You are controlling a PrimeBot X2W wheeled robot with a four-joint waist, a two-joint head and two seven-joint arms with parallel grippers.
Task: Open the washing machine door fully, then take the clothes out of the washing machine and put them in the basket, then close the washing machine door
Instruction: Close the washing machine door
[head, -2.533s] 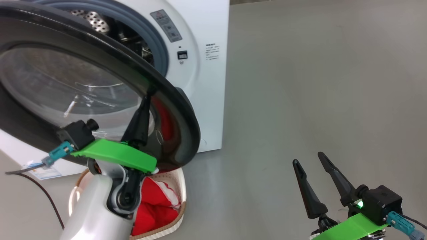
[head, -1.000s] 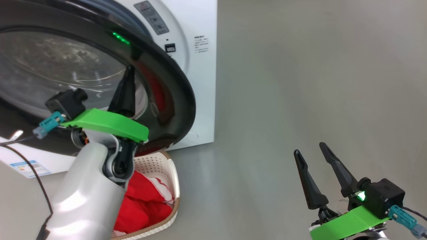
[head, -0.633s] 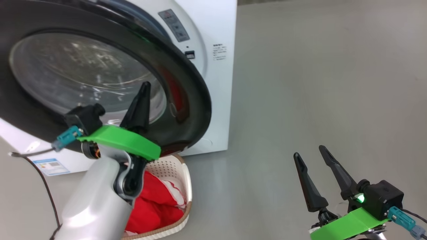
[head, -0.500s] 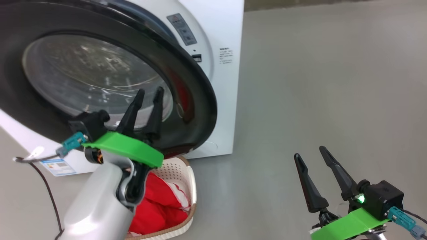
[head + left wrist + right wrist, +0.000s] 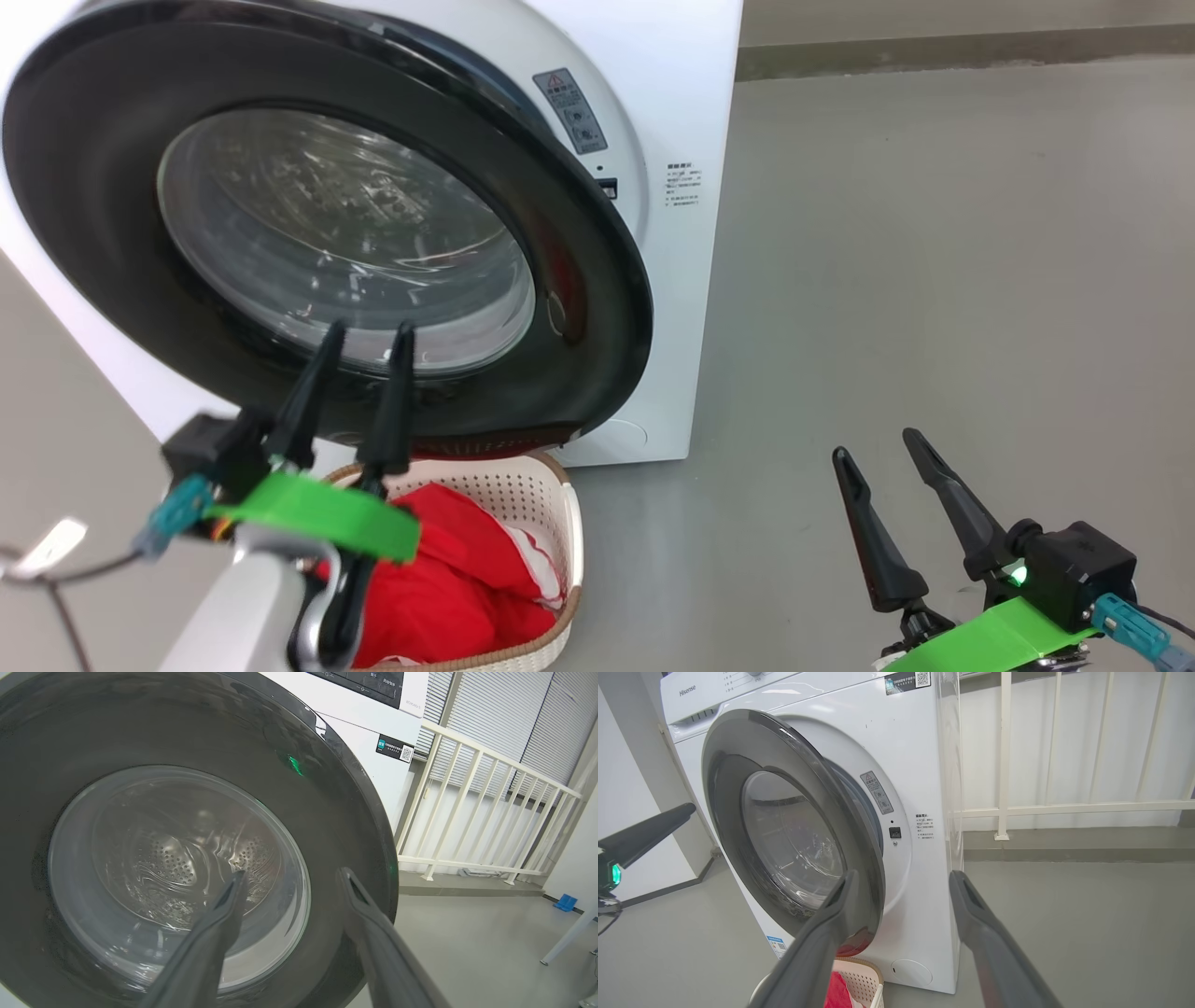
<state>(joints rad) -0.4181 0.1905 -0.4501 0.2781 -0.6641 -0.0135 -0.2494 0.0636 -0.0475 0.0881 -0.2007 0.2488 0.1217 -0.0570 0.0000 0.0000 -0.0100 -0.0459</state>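
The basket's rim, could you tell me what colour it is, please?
Brown, woven-look rim on the cream basket; head view shows it best.

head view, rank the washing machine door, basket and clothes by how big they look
1. washing machine door, by far.
2. basket.
3. clothes, heaped inside it; the left arm hides part of both.

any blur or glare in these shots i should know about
Head view: the left gripper and its green wrist bracket are smeared with blur; the washing machine door mirrors red from the clothes on its rim. Left wrist view: a green glint on the door's rim, near fingers soft. Right wrist view: the right gripper looks soft up close.
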